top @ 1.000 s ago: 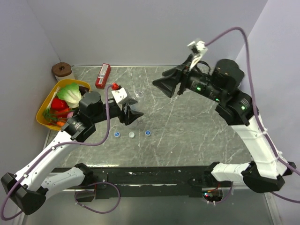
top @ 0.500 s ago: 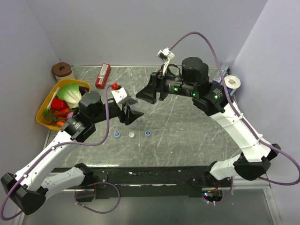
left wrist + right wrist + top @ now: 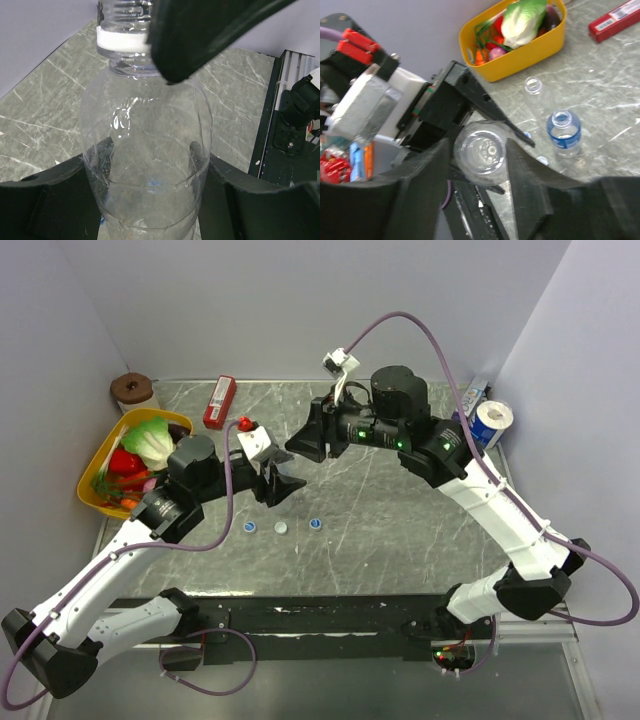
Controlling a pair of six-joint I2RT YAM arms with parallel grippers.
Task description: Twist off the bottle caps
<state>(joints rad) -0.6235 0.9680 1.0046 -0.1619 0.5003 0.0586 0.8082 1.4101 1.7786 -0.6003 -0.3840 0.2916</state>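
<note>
My left gripper [image 3: 148, 167] is shut on the body of a clear bottle [image 3: 145, 125] and holds it upright. The bottle's neck has a white ring [image 3: 120, 42], and in the right wrist view its mouth [image 3: 482, 150] is open with no cap. My right gripper [image 3: 480, 157] is open, and its fingers [image 3: 427, 170] straddle the bottle's top; one finger [image 3: 200, 30] also shows in the left wrist view. In the top view the two grippers meet, left [image 3: 279, 483] and right [image 3: 302, 443]. Three caps [image 3: 283, 528] lie in a row on the table. A blue-labelled bottle [image 3: 563, 131] stands open.
A yellow basket [image 3: 95, 455] of vegetables sits at the left. A red box [image 3: 218, 402] and a brown roll [image 3: 132, 390] are at the back left. A blue-and-white roll [image 3: 492, 421] stands at the back right. Another clear open bottle [image 3: 533, 85] stands near the basket.
My right arm has swung left and down from the back of the table until its fingers are round the top of the held bottle. My left arm has not moved.
</note>
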